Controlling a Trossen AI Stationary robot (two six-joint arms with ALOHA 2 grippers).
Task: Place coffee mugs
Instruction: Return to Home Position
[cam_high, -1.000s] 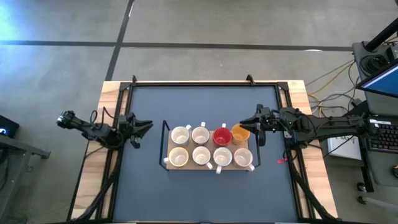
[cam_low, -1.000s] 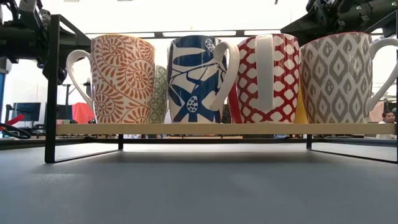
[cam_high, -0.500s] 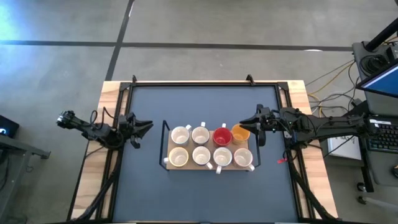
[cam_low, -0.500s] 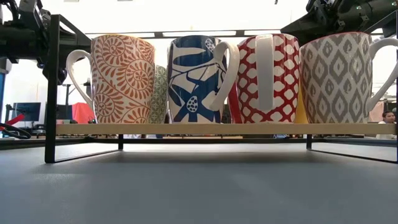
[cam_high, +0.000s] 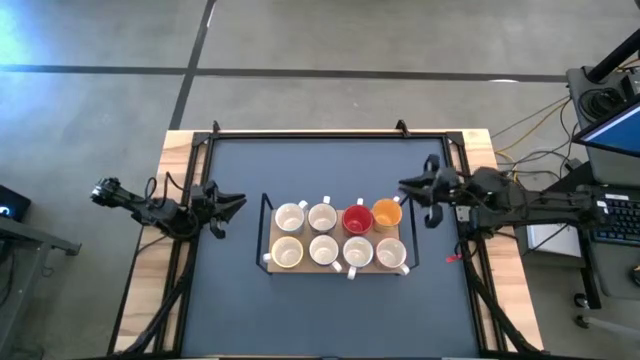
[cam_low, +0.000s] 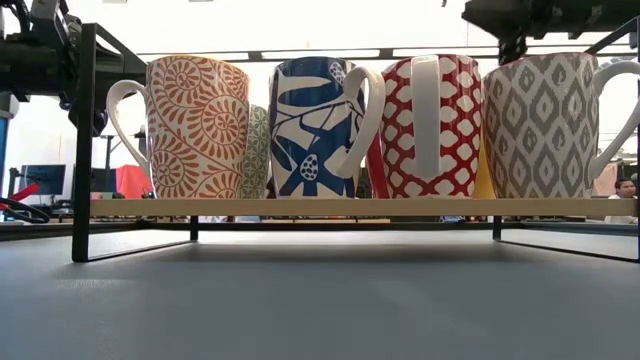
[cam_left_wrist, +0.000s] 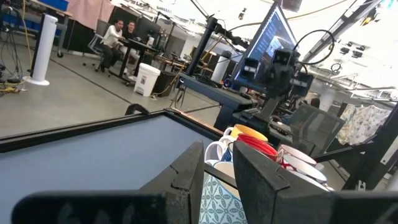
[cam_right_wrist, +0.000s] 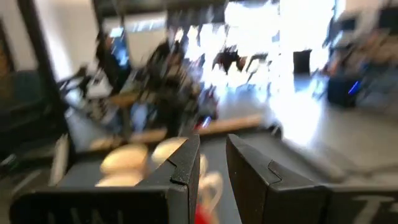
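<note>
Dark right end effector (cam_high: 405, 186) hangs level near orange mug (cam_high: 387, 213), narrow gap, empty; left end effector (cam_high: 238, 201) level, narrow, empty.

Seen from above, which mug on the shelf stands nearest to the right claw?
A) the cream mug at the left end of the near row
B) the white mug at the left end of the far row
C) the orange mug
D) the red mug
C: the orange mug ends the far row on the right side, and the right claw hangs just beside it without touching; the red mug is one place further left.
</note>
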